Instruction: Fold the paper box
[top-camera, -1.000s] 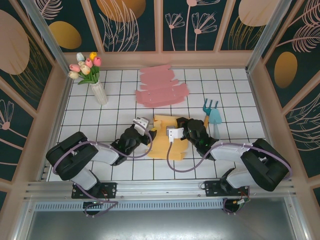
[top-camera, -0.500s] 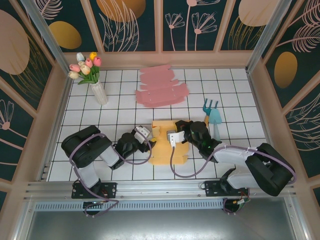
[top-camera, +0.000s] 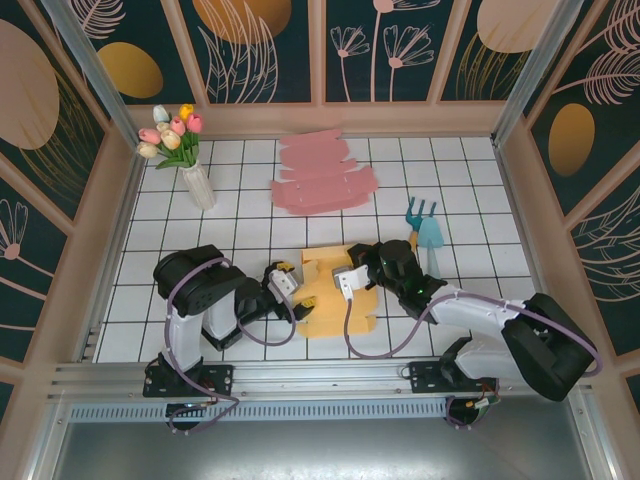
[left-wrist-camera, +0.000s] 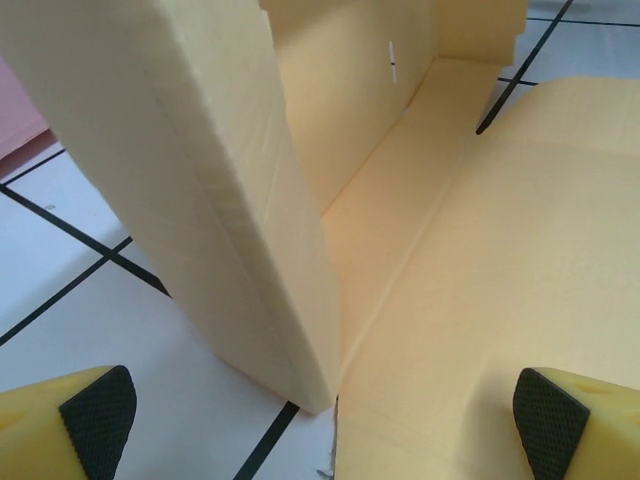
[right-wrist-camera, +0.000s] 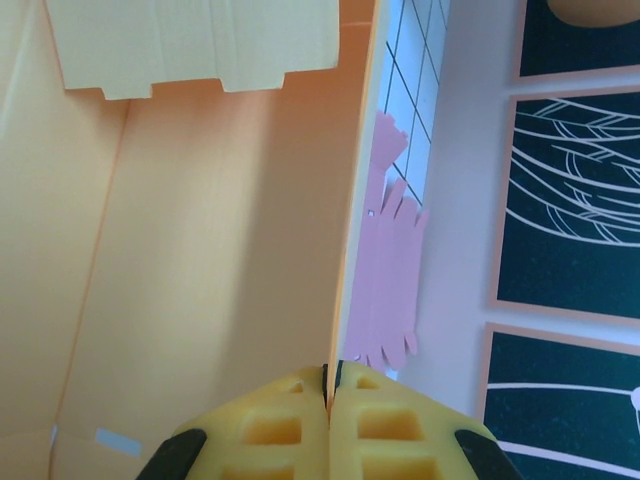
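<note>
Two arms reach toward the box (top-camera: 340, 315), which lies on the tiled table (top-camera: 470, 180) near the front edge, about in the middle, between the arms; it is yellow and partly folded, with one part flat on the tiles and some walls raised. On my left wrist view the left gripper (left-wrist-camera: 325, 430) stands wide open; its dark pads (left-wrist-camera: 95, 420) sit at the two lower corners and they hold nothing; between them I see the near corner of a thick upright wall of the box (left-wrist-camera: 480, 250), with the flat panel to the right of it. From above, the left gripper (top-camera: 297, 285) is just beside the left edge of the box. The right gripper (right-wrist-camera: 328, 385) is closed, its yellow fingers pressed together on the thin edge of an upright panel of the box (right-wrist-camera: 200, 250); from above, the right gripper (top-camera: 345, 280) is over the far part of the box. Pink sheets (top-camera: 322, 172) lie flat further back, well apart from the box; a vase (top-camera: 197, 185) with tulips stands at the left; blue tools (top-camera: 425, 225) lie at the right.
</note>
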